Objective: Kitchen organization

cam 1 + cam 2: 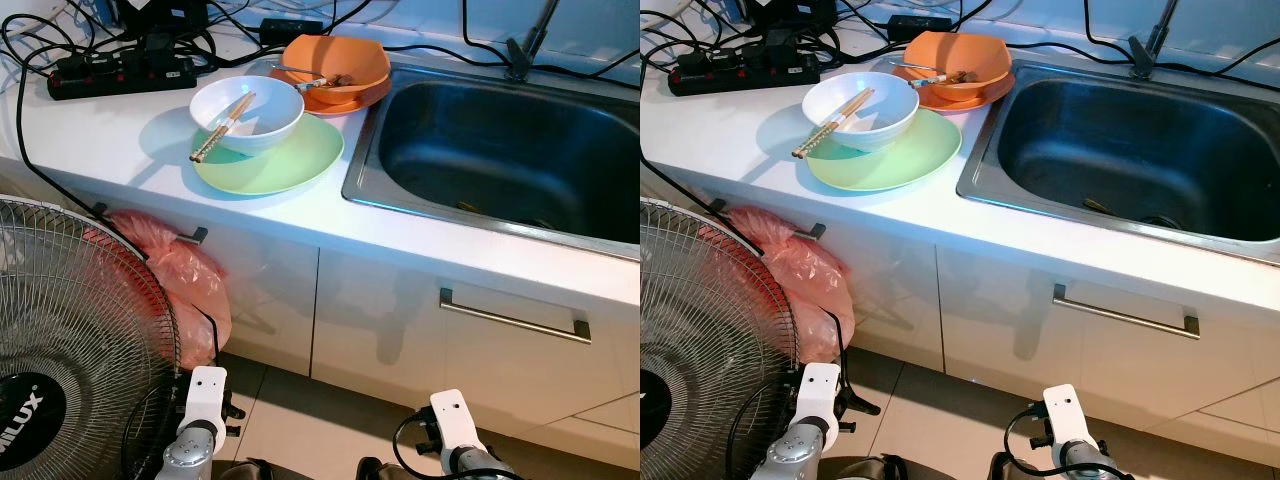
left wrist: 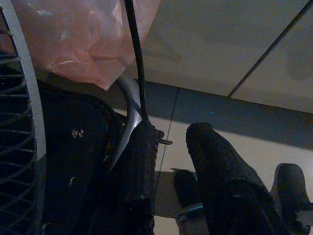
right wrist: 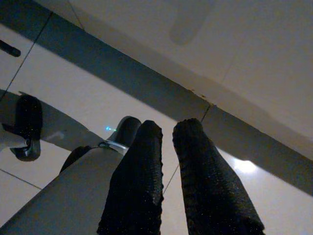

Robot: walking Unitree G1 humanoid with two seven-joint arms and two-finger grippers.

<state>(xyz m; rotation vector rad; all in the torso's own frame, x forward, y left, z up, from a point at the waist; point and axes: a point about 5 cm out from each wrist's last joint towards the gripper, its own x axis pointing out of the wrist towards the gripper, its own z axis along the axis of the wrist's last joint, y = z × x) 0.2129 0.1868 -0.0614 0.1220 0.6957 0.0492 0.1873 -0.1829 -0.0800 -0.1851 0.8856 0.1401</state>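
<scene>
White bowl [image 1: 247,113] with chopsticks [image 1: 222,127] on green plate [image 1: 268,160]

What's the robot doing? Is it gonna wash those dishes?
Nothing is being handled yet. The robot stands facing the counter, with both arms hanging low by the cabinets. The left gripper and right gripper hold nothing, fingers slightly apart. On the counter, a white bowl with chopsticks sits on a green plate, and an orange bowl sits on an orange plate beside the sink. A fan stands on the left.
</scene>
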